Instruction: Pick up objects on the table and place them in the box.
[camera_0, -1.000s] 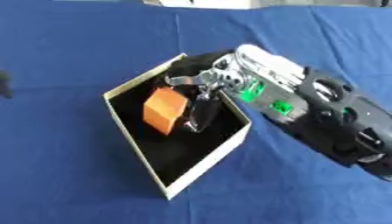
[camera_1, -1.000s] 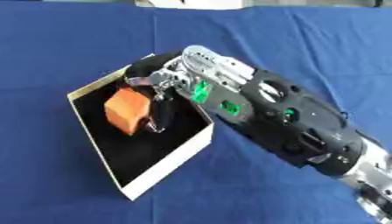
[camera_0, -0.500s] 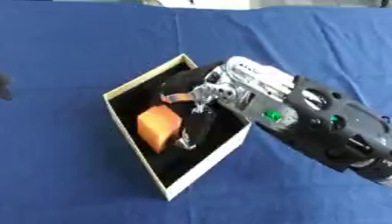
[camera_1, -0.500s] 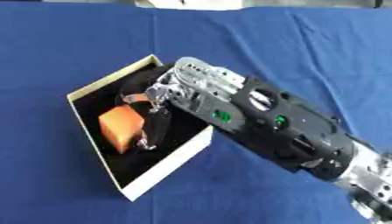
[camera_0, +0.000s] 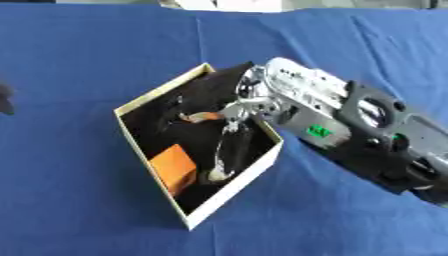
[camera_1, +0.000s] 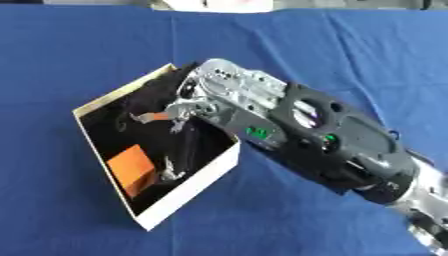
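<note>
The right hand (camera_0: 254, 107) reaches from the lower right of the frame toward the center, and its fingers (camera_0: 223, 150) go down into the box (camera_0: 234, 184). The fingers look relaxed and spread apart, and they hold nothing. One finger points down to the lower part of the box, and its tip is just beside the orange block (camera_0: 173, 168), but I cannot tell if it touches the block. The orange block lies on the dark bottom of the box, near the lower left wall, apart from the palm. The box is pale outside and black inside, and it stands turned like a diamond a little left of the center of the frame. It rests on the counter (camera_0: 87, 60), which has a blue cloth over it
</note>
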